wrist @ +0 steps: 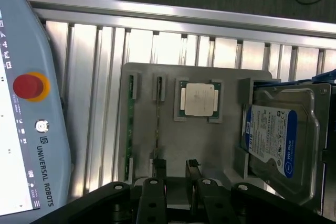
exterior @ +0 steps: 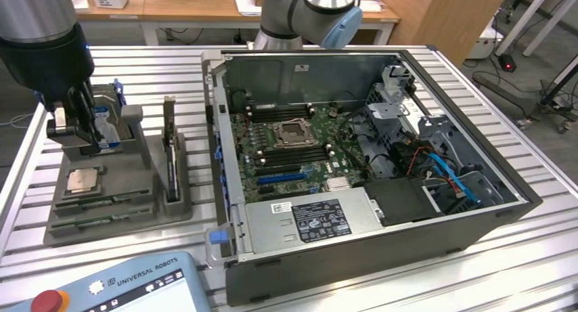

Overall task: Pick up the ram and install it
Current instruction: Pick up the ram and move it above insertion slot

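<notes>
Item: the ram [wrist: 130, 124], a narrow green stick seen edge-on, seated in the outermost slot of a grey holder [wrist: 210, 145], on the side nearest the teach pendant [wrist: 26, 129]. Just beside it, in the next slot, is a second stick [wrist: 157, 124]. This one is thinner to the eye and its colour is hard to make out, and one end runs under a gripper finger. Next on the holder come a square silver processor chip [wrist: 199, 99] lying flat in its recess, then a hard drive [wrist: 278, 140] with a blue-and-white label, tilted in its cradle and cut off at the frame edge. In the exterior view a dark expansion card [exterior: 170, 149] stands on edge at the holder's right side. Gripper [wrist: 176, 169]: jaws partly apart with bare holder showing between them and nothing held. It is placed over the end of the slots, one fingertip [wrist: 159, 167] in line with the second stick and not the ram. How far above the holder it hangs cannot be told. In the exterior view it covers part of the hard drive. Surroundings: a slatted aluminium table [wrist: 173, 45]. To the exterior view's right is an open computer case [exterior: 505, 190] with its motherboard [exterior: 271, 156], empty processor socket [exterior: 294, 132] and power supply [exterior: 312, 220]. The case stands well apart from the ram.
</notes>
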